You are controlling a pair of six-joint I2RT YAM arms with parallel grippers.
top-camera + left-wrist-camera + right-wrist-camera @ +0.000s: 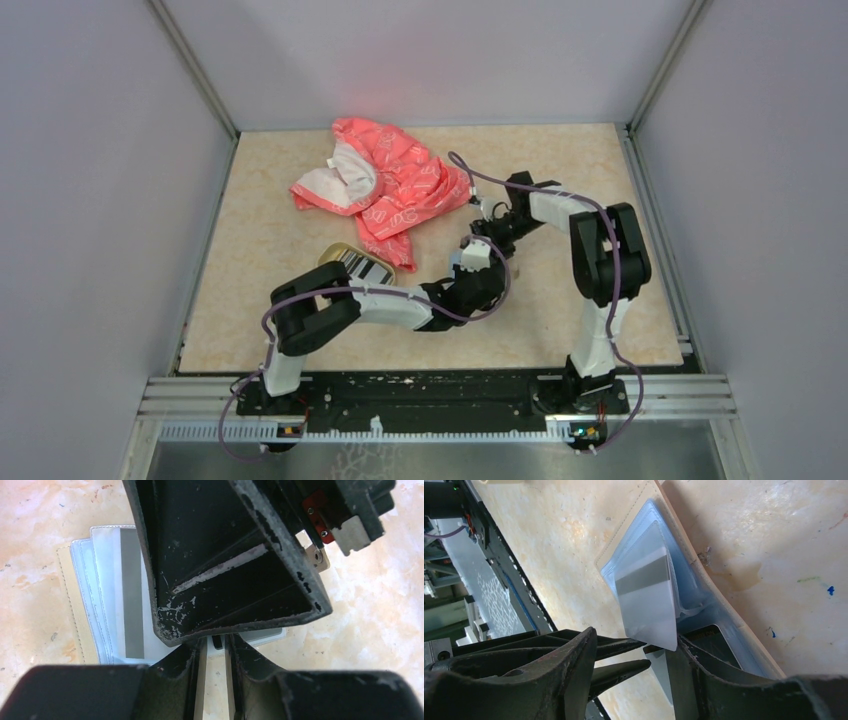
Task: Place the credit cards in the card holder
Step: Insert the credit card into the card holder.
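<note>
The card holder (pixel 75 595) lies open on the table, tan outside with a blue-grey lining (pixel 691 582). A pale credit card (pixel 649 600) with a grey stripe sits partly inside one of its clear sleeves, its lower corner sticking out. My right gripper (pixel 639 640) is open around that corner, and the card touches only the right finger (pixel 704 680). My left gripper (pixel 216 647) is nearly closed on the edge of a black-striped card in the holder. In the top view both grippers, left (pixel 488 262) and right (pixel 487 232), meet over the holder and hide it. More striped credit cards (pixel 365 267) lie in the oval dish (pixel 338 254).
A pink-red patterned cloth (pixel 390 185) lies bunched at the back of the table, just behind the dish. Grey walls close in both sides and the back. The black base rail (pixel 430 390) runs along the near edge.
</note>
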